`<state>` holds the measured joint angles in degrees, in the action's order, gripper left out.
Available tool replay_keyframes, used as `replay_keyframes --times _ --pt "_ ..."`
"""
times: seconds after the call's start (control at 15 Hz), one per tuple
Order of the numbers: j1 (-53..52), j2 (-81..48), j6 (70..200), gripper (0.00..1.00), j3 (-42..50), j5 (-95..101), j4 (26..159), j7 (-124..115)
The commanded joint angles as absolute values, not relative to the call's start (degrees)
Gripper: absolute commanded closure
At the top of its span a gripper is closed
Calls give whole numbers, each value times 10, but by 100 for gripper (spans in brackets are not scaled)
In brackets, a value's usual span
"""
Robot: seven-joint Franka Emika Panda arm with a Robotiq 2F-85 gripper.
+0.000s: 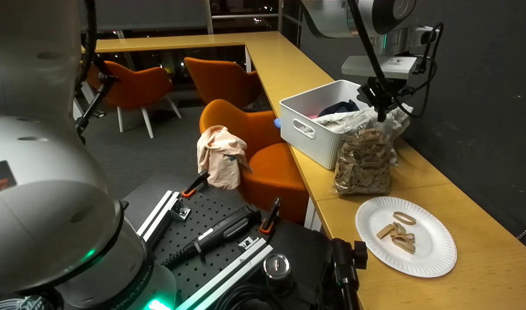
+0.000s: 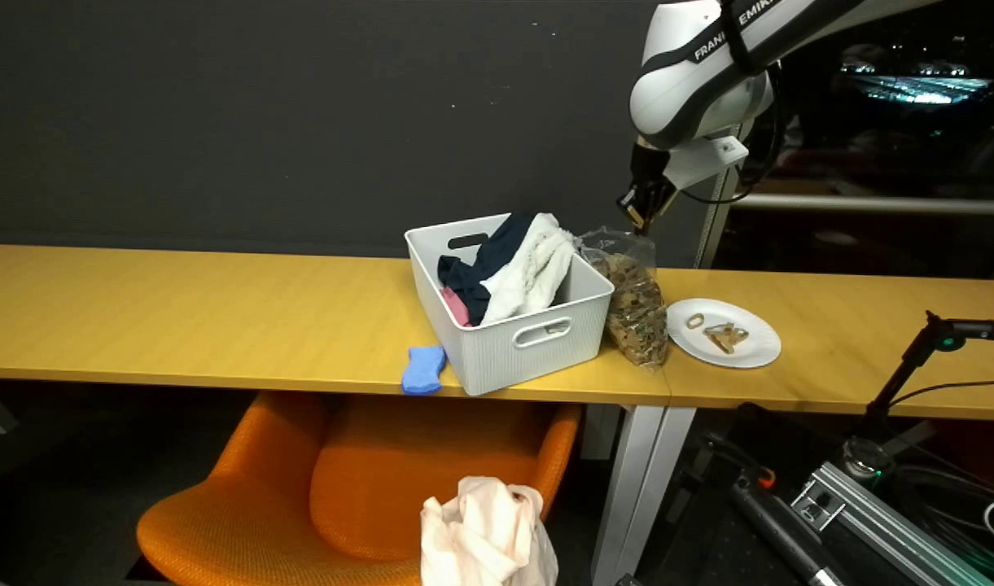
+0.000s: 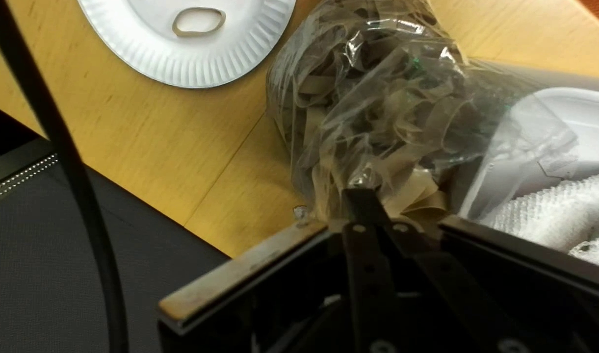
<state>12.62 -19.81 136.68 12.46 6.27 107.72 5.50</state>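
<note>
A clear plastic bag [image 1: 364,165] full of tan rubber bands stands on the table against the basket. It also shows in an exterior view [image 2: 633,313] and the wrist view [image 3: 392,98]. My gripper [image 1: 381,115] is at the bag's top. In the wrist view, its fingertips [image 3: 364,198] are together and the plastic creases at their tip, so it looks shut on the bag's plastic. The exact pinch is partly hidden. A white paper plate [image 1: 433,249] lies beside the bag with several loose rubber bands [image 1: 403,242]. The plate shows partly in the wrist view [image 3: 196,73].
A white basket [image 2: 513,362] with white, navy and pink cloths stands against the bag. A blue cloth [image 2: 423,370] lies by the table's front edge. A dark wall runs behind the table [image 2: 179,317]. An orange chair [image 1: 280,165] with a peach cloth [image 1: 222,157] stands in front.
</note>
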Motion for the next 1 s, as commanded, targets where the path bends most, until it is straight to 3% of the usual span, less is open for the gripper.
replay_keyframes --times 0.0,0.93 --pt "128 -184 1367 100 108 47 1078 65" --pt "140 -232 1379 100 94 34 1067 72"
